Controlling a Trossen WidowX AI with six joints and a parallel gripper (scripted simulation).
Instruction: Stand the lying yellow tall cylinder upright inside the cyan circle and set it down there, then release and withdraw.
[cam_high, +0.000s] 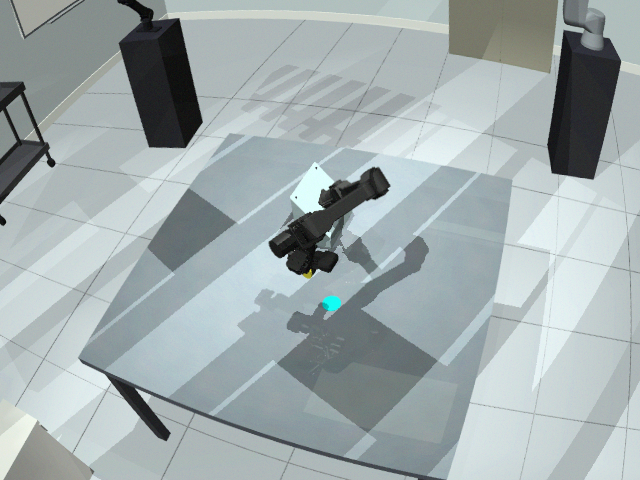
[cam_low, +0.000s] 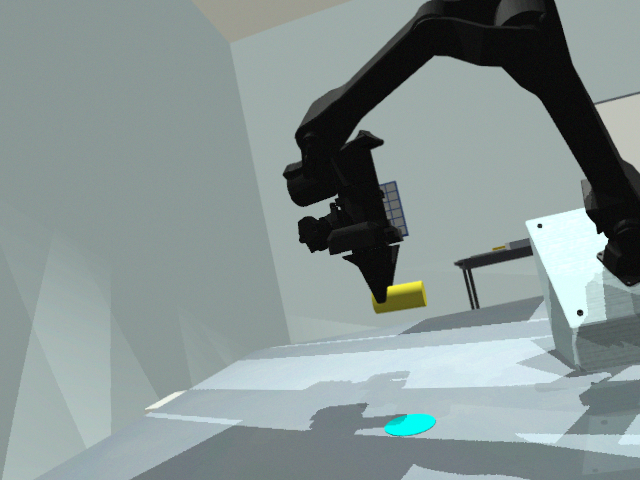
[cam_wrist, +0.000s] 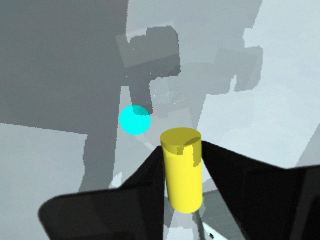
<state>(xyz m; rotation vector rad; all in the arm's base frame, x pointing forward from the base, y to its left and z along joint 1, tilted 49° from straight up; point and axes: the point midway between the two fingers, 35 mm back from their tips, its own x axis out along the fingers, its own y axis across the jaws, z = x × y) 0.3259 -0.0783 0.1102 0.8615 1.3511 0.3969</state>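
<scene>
Smooth yellow tall cylinder (cam_high: 308, 274) (cam_low: 407, 296) (cam_wrist: 184, 172) near-horizontal above table, black parallel-jaw gripper (cam_high: 309, 270) (cam_low: 381, 299) (cam_wrist: 180, 148) partly open, clamped on it, flat cyan circle (cam_high: 331, 303) (cam_low: 409, 424) (cam_wrist: 135, 120) unoccupied.

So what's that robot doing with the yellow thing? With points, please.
A black robot arm (cam_high: 338, 206) (cam_low: 392, 77) is holding a yellow cylinder (cam_high: 308, 274) (cam_low: 405, 297) (cam_wrist: 184, 175) in its tool (cam_high: 309, 272) (cam_low: 381, 299) (cam_wrist: 180, 148), up above the table (cam_high: 206, 330) (cam_low: 289, 377) (cam_wrist: 280, 125). The cylinder is lying nearly sideways, gripped near one end. The job is to stand it up on the cyan circle (cam_high: 331, 303) (cam_low: 409, 424) (cam_wrist: 135, 120). Right now it isn't upright and isn't on the circle, so the standing-up and letting-go parts are not done yet.
</scene>
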